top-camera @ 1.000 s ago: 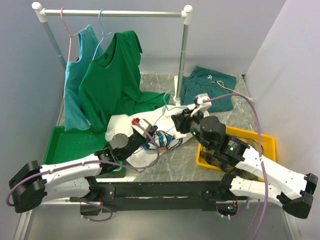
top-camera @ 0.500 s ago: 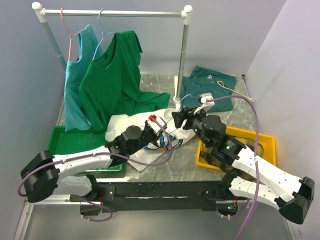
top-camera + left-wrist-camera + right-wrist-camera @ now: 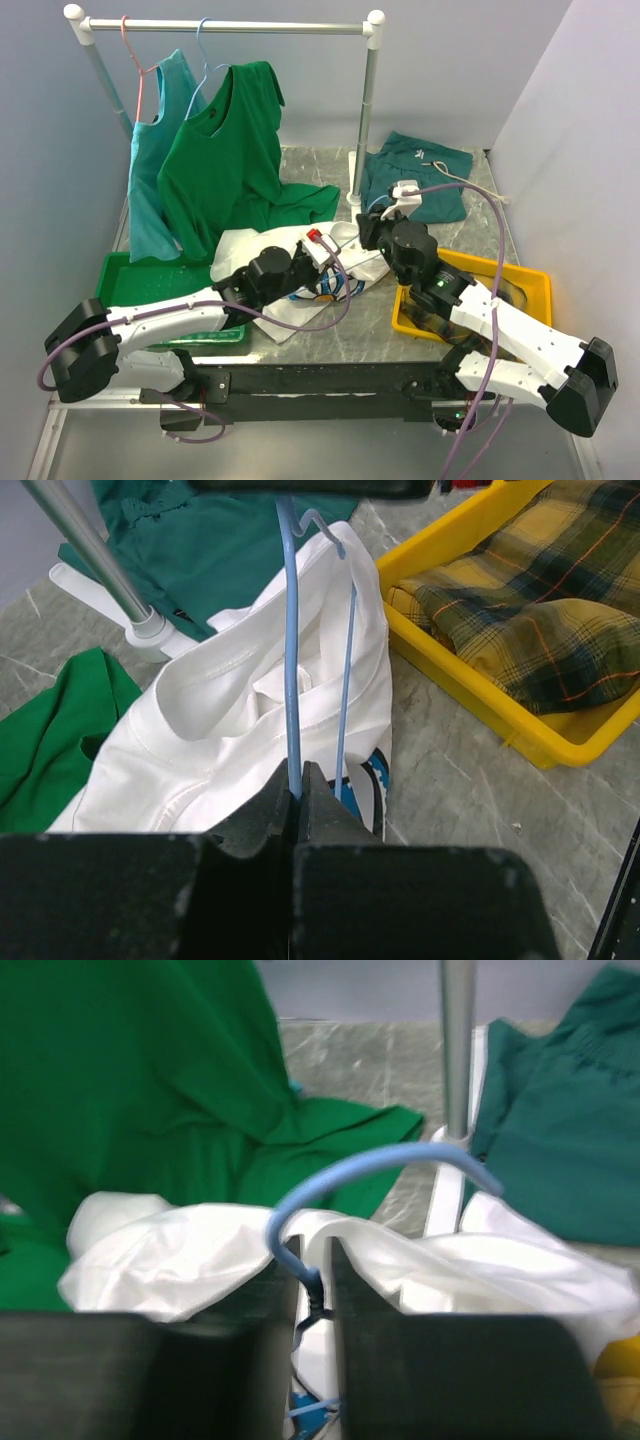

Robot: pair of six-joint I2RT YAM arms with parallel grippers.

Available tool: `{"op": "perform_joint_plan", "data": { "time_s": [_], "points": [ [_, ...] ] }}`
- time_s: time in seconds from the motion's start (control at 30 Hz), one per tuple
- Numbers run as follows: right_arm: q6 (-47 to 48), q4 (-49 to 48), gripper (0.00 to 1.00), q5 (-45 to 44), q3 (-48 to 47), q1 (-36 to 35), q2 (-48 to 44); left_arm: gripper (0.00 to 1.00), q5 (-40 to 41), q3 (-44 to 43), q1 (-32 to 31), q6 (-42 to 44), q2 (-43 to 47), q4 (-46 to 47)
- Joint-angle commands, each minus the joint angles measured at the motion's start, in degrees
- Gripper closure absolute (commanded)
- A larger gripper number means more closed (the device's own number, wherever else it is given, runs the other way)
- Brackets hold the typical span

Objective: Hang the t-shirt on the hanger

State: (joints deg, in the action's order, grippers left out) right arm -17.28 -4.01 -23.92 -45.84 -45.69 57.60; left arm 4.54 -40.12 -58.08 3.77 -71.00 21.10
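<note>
The white t-shirt [image 3: 262,247] lies crumpled mid-table; its blue print shows near its front edge. The light-blue hanger [image 3: 291,630] is held above the shirt. My left gripper [image 3: 299,775] is shut on one of the hanger's wire arms, over the shirt [image 3: 230,720]. In the top view it [image 3: 333,262] sits on the shirt's right part. My right gripper [image 3: 315,1260] is shut on the hanger's twisted neck, just under the hook [image 3: 370,1165], with white cloth [image 3: 170,1250] below its fingers. From above it [image 3: 368,230] is near the rack's right pole.
A rack [image 3: 366,110] holds a dark green shirt [image 3: 225,150] on a blue hanger and a teal shirt [image 3: 150,180] on a pink-red hanger. A dark teal garment [image 3: 420,175] lies at the back right. A yellow tray [image 3: 525,280] holds plaid cloth [image 3: 530,610]. A green tray [image 3: 140,285] stands at the left.
My left arm has reached right and farther onto the shirt. My right gripper has moved back toward the rack pole, with the hanger's hook.
</note>
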Motion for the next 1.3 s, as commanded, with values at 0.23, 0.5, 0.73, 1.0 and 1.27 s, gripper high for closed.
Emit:
{"op": "perform_joint_plan", "data": {
  "time_s": [0.23, 0.5, 0.73, 1.0, 1.27],
  "points": [
    [0.8, -8.6, 1.00, -3.2, 5.3, -0.1, -2.9, 0.45, 7.4, -6.0, -0.2, -14.4, 1.8, -1.4],
    [-1.0, -10.1, 1.00, -5.8, 7.6, -0.2, -5.0, 0.38, 17.7, -15.0, 6.8, -34.9, 4.6, -18.9],
    [-3.3, -11.2, 1.00, -7.2, 8.3, -0.2, -5.0, 0.45, 12.4, -30.5, 14.0, -33.0, -12.9, -35.4],
    [-4.0, -10.5, 1.00, -9.3, 8.2, -0.4, -5.7, 0.46, 9.8, -40.3, 14.2, -31.5, -27.0, -41.1],
    [-4.5, -10.6, 1.00, -9.7, 8.5, -0.4, -6.1, 0.43, 9.4, -39.7, 14.1, -32.7, -30.3, -36.7]
  ]
}}
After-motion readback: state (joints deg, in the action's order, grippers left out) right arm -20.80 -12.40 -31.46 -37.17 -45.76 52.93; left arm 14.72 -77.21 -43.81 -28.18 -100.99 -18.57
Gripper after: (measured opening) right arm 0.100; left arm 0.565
